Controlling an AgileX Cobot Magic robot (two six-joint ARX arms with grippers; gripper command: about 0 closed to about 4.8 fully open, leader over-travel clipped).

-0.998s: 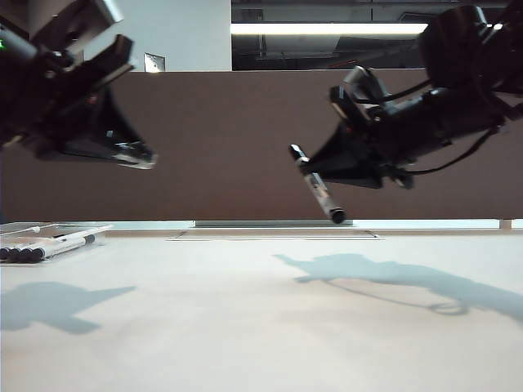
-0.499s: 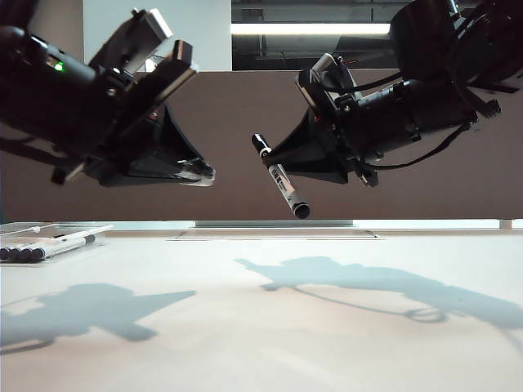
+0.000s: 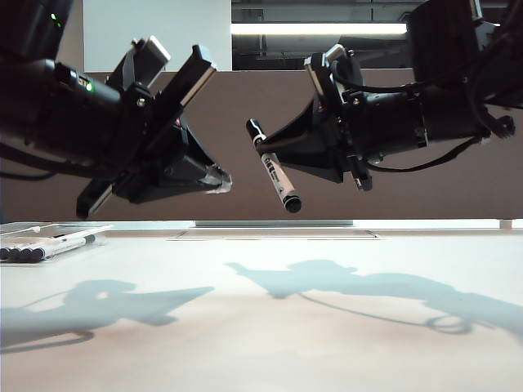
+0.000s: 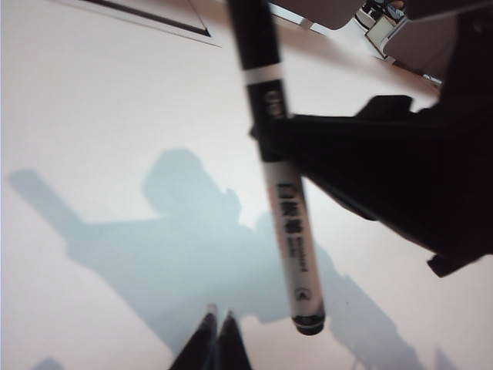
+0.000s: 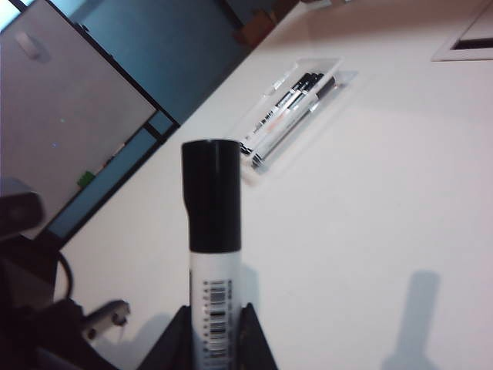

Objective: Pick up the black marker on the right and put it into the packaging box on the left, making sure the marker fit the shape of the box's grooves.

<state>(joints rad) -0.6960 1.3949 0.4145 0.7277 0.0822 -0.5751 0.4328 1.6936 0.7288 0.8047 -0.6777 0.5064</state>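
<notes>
The black marker (image 3: 279,183) hangs tilted in mid-air above the table's middle, cap end up, with my right gripper (image 3: 270,155) shut on its white barrel. The right wrist view shows the barrel (image 5: 212,254) between the right gripper's (image 5: 216,317) two fingers, one end pointing away. My left gripper (image 3: 221,181) hovers just left of the marker, shut and empty. In the left wrist view the left gripper (image 4: 218,322) has its tips together, with the marker (image 4: 283,202) close in front. The packaging box (image 3: 45,239) lies flat at the far left of the table, also seen as the clear tray (image 5: 271,146).
Several other markers (image 5: 289,100) lie side by side in the box. A brown partition (image 3: 245,147) runs behind the white table (image 3: 327,327). A thin rectangular outline (image 3: 274,235) marks the table's far edge. Both arms cast shadows on the tabletop.
My right gripper has carried the marker leftward and slightly up. My left arm has swung right and down, closing the gap to the marker. Both gripper states are unchanged.
</notes>
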